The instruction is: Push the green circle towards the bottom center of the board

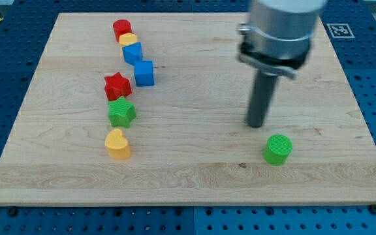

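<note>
Here, seven blocks sit in a column at the view's left, and my tip (256, 125) rests just above-left of the green circle (278, 149).

On the worktop (194, 176), near to far: one yellow heart (117, 144), one green star (121, 113), one red star (117, 86), two blue blocks, a yellow block (128, 40) half hidden, a red block of unclear shape. The arm's top is cut off; there is no gripper, only a rod. The green circle lies lower right.

Red star (117, 85) sits just above green star (121, 112).
</note>
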